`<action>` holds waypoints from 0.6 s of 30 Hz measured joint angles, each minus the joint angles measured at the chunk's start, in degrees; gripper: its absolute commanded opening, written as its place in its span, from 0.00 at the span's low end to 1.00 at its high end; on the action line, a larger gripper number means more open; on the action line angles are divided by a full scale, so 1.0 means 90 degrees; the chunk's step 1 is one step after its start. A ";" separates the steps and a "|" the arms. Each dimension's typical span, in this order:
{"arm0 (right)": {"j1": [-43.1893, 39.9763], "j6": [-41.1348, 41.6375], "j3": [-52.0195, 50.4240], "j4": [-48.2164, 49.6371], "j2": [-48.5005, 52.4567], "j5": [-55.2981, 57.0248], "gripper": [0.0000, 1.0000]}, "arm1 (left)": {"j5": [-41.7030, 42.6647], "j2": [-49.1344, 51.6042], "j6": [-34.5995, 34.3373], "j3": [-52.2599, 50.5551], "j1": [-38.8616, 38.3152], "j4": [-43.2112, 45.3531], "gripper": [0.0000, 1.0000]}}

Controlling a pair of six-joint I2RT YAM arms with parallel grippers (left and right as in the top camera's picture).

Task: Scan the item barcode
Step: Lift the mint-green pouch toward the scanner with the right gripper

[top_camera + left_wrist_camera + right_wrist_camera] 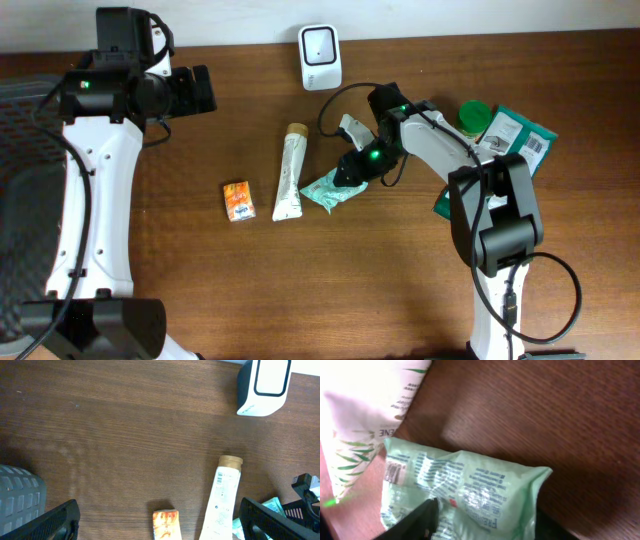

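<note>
Crinkled glossy green pouch (pixel 470 490) between right fingers (pixel 420 517) — grip unclear, left fingers (pixel 55 522) wide apart, smooth wood table (pixel 125 435).

Glossy film and plastic on a dark wooden table (pixel 300 290).
Between the fingers (pixel 417 520) of the right gripper (pixel 352 172), the green packet (pixel 470 490) is thin plastic film, shiny and crinkled, with glare on its folds. The white tube (pixel 290 178) just beside that gripper looks like smooth, soft plastic with a dull tan cap. The fingers are matt black plastic. The wood shows fine grain and a low sheen.
</note>
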 measured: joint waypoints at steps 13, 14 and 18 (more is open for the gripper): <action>-0.0117 0.0104 0.0381 -0.1076 0.0146 -0.0182 0.04 | 0.0002 0.0000 0.0000 0.0000 0.0000 0.0000 0.99; -0.0165 0.0085 0.0539 -0.1353 0.0148 -0.0146 0.04 | 0.0000 0.0000 0.0000 0.0000 0.0000 0.0002 0.99; -0.0342 -0.0214 0.1294 -0.2149 0.0053 -0.0219 0.04 | 0.0002 0.0000 0.0000 0.0000 0.0000 0.0000 0.99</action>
